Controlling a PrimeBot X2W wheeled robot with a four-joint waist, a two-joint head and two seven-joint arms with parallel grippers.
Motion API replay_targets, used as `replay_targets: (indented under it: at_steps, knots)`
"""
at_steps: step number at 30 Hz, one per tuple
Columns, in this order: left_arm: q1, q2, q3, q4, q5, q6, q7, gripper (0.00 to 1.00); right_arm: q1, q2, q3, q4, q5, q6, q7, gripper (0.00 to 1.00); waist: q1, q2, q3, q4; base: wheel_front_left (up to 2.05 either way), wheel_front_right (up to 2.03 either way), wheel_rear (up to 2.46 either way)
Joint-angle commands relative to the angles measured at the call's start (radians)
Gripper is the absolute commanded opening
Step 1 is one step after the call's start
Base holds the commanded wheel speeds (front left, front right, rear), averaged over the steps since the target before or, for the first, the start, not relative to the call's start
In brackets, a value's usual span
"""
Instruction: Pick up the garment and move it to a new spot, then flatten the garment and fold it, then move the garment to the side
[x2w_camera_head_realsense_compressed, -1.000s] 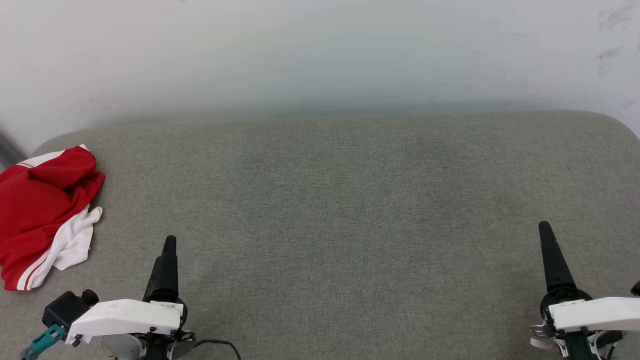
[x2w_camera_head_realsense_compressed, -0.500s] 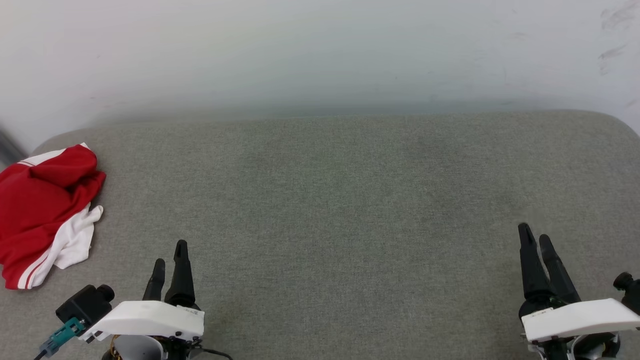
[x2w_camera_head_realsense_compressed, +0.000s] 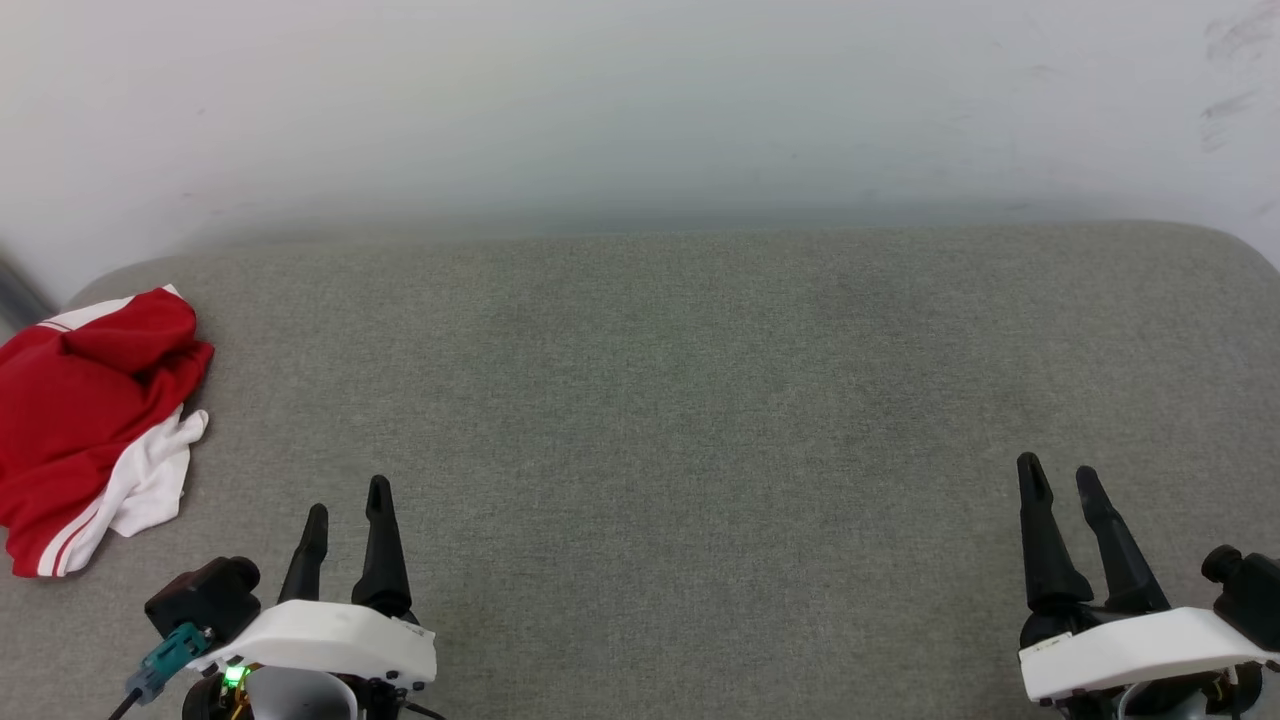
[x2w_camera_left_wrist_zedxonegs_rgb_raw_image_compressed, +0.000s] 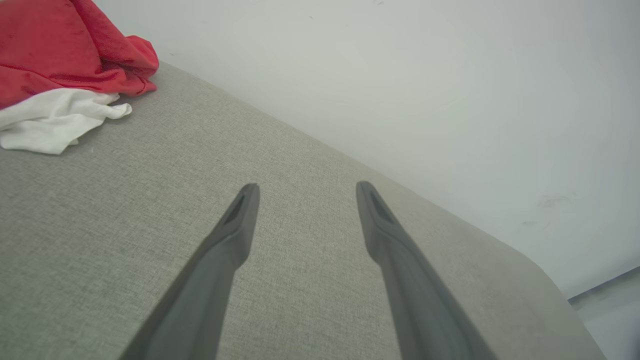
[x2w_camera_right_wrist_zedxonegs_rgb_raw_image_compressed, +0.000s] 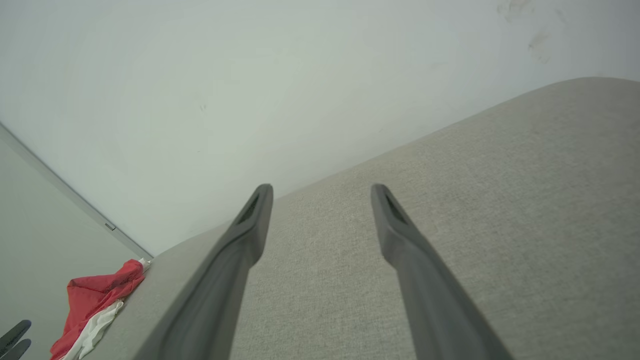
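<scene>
The garment (x2w_camera_head_realsense_compressed: 80, 420) lies crumpled at the far left edge of the grey fabric surface (x2w_camera_head_realsense_compressed: 680, 400), red with a white sleeve and striped trim showing. It also appears in the left wrist view, garment (x2w_camera_left_wrist_zedxonegs_rgb_raw_image_compressed: 60, 55), and small at the lower left of the right wrist view, garment (x2w_camera_right_wrist_zedxonegs_rgb_raw_image_compressed: 97, 305). My left gripper (x2w_camera_head_realsense_compressed: 347, 497) hovers at the lower left, open and empty, to the right of the garment and apart from it. My right gripper (x2w_camera_head_realsense_compressed: 1058, 476) is at the lower right, open and empty, far from the garment.
A pale wall (x2w_camera_head_realsense_compressed: 640, 110) rises directly behind the grey surface. The surface has rounded back corners at left and right. Its wide middle stretch between my two grippers is bare fabric.
Both grippers have rolled at the wrist, so each now shows two spread fingers instead of one. The left one shifted slightly right, the right one slightly left. The garment stayed put.
</scene>
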Motion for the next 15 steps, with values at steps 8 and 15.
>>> replay_targets:
  at_steps: [8, 15]
  knots:
    - [0.006, 0.025, -0.037, -0.016, 0.117, 0.023, -0.03, 1.0, 0.012, 0.0, 0.01, -0.03, -0.123, 0.002, -0.029, 1.0, 0.0, 0.0, 0.001, 0.001, 0.0, 0.0, 0.0]
    - [0.009, 0.039, -0.063, -0.02, 0.181, 0.025, -0.048, 1.0, 0.021, 0.0, 0.021, -0.043, -0.194, 0.002, -0.047, 1.0, 0.0, 0.0, 0.002, 0.005, 0.0, 0.0, 0.0]
